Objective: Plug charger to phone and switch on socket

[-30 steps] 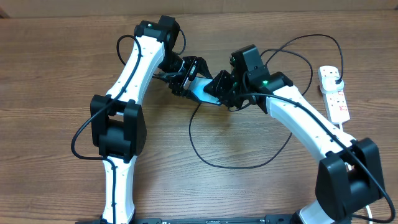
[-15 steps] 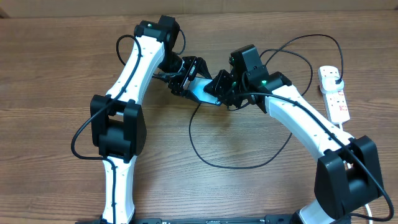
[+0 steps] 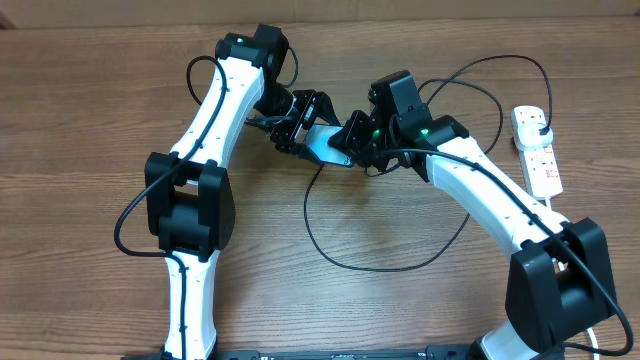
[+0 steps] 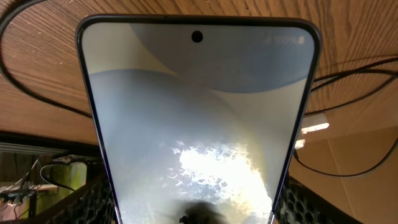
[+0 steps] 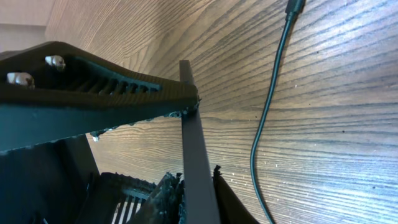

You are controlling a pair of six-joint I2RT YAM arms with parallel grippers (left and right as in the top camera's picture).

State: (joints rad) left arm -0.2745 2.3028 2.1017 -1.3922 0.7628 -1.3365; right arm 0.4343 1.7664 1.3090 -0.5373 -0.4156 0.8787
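The phone (image 3: 325, 143), light blue screen up, is held well above the table between both grippers. My left gripper (image 3: 298, 122) holds its far-left end; in the left wrist view the phone (image 4: 199, 112) fills the frame, and the gripper (image 4: 196, 205) has a finger pad on each side. My right gripper (image 3: 352, 142) is closing on its other end. In the right wrist view the phone (image 5: 191, 124) shows edge-on between the fingers (image 5: 196, 193). The black charger cable (image 3: 380, 266) loops on the table, its connector tip (image 5: 293, 6) lying loose on the wood. The white socket strip (image 3: 538, 155) lies at the far right.
The charger's white plug (image 3: 540, 121) sits in the strip's far end. The cable's loop lies in front of the two grippers and runs under the right arm. The left arm's own black cable (image 3: 135, 215) hangs at the left.
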